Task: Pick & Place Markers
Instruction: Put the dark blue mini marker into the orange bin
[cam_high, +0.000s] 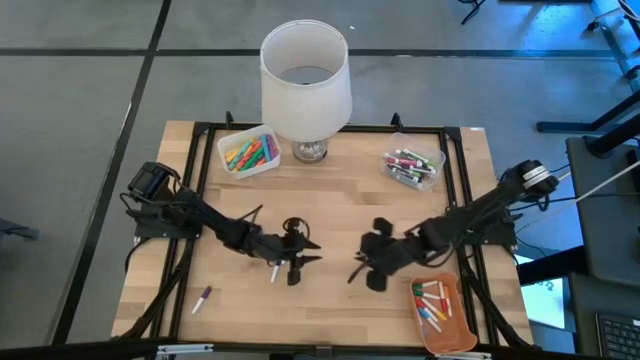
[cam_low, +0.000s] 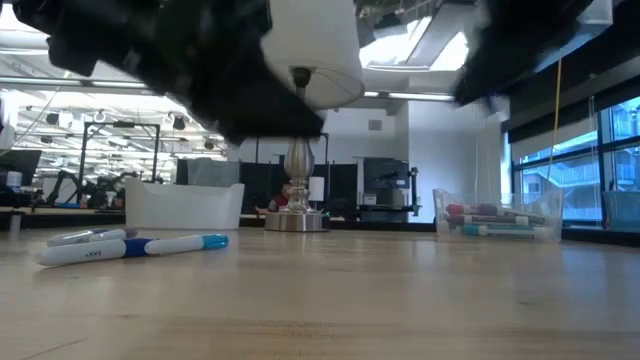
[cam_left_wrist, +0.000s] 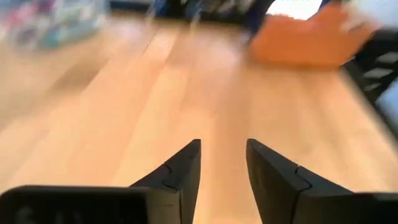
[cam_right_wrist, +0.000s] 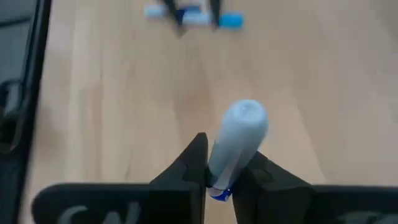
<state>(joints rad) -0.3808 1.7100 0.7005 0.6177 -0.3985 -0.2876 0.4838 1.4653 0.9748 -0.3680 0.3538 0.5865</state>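
The pale wooden table (cam_high: 330, 215) carries a white-shaded lamp on a metal foot (cam_high: 306, 85) at its far edge, well beyond both arms. To either side of the lamp stand two clear plastic tubs: one full of bright orange, green and yellow markers (cam_high: 248, 151) beyond the left arm, one of darker markers (cam_high: 411, 165) beyond the right arm. Just beside the right arm, at the near edge, lies an orange oval tray (cam_high: 452, 325) with several white and red markers in it.

The right gripper (cam_right_wrist: 217, 171) hovers at mid-table, its fingers pressed onto a white marker with a blue band (cam_right_wrist: 236, 146), which stands up between them. The left gripper (cam_left_wrist: 221, 165), facing it across a short gap, has its fingers spread with nothing between them; a white marker with a blue cap (cam_high: 275, 270) lies on the wood right beside it, and a small purple marker (cam_high: 202, 298) rests nearer the front edge, apart from that arm.

By my judgement the sorting is well along: most markers sit in containers, one is in hand, at least three loose ones remain.
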